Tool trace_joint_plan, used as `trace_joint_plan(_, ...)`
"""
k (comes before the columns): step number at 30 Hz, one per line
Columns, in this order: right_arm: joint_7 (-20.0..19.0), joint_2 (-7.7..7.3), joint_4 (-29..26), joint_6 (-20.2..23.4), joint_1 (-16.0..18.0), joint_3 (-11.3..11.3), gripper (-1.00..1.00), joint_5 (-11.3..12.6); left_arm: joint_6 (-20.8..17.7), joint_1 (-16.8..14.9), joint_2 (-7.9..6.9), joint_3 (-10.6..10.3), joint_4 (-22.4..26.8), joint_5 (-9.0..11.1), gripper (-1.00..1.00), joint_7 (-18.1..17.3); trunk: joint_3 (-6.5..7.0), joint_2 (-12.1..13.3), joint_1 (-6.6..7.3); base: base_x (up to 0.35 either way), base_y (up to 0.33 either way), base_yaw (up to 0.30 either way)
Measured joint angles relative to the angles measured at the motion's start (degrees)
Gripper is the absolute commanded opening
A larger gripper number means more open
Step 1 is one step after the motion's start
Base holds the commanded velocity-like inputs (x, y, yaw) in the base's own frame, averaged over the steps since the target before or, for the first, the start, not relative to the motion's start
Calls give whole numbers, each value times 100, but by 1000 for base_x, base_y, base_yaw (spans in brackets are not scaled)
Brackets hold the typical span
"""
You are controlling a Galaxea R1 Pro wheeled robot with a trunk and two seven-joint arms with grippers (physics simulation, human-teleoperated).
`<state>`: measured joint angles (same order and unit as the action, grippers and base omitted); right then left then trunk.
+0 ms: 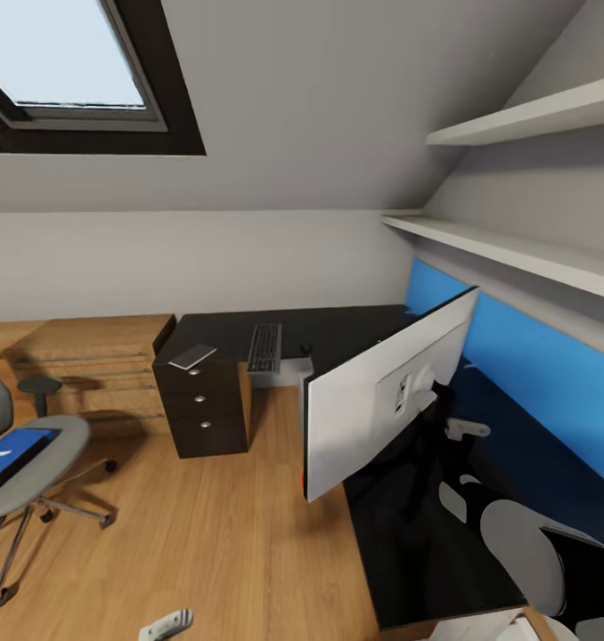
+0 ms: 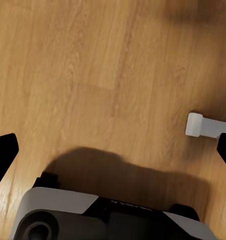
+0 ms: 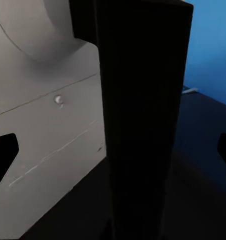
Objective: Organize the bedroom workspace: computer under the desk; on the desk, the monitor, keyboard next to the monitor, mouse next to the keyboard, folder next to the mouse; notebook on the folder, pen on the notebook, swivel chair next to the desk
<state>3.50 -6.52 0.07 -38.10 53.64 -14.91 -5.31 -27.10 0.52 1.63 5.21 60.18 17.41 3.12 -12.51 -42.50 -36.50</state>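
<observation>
The monitor (image 1: 373, 405) shows its white back above the desk's (image 1: 338, 322) black right wing. Its black stand (image 3: 143, 125) runs between the fingers of my open right gripper (image 1: 455, 452), which stand wide apart. The keyboard (image 1: 265, 347) lies on the back wing, with the small dark mouse (image 1: 306, 349) beside it. A flat grey notebook (image 1: 192, 356) rests over the drawer unit (image 1: 204, 409). The light grey computer (image 1: 284, 376) peeks out under the desk. The blue folder (image 1: 17, 450) lies on the swivel chair (image 1: 48, 463) at left. My left gripper (image 1: 167, 623) hangs open over the floor.
A low oak chest (image 1: 97, 356) stands against the back wall left of the desk. Two white shelves (image 1: 516, 254) jut out above the right wing, over a blue wall panel (image 1: 551, 374). Wooden floor (image 2: 93, 75) lies between chair and desk. A skylight (image 1: 61, 62) is overhead.
</observation>
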Motion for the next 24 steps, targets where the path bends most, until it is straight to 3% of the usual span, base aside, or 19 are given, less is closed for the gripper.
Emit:
trace_joint_plan(5,4,-4,0,7,0,0,100,0,118,0,1,-1,-216,0,100,-1,0,0,-1,146,0,0)
trace_joint_plan(12,8,-11,31,10,0,-1,100,0,644,-1,5,7,-392,-1,100,21,0,0,-2,26,0,0)
trace_joint_plan(24,14,-117,37,10,0,-1,100,3,740,-1,9,6,-408,8,100,27,0,0,-2,1,0,0)
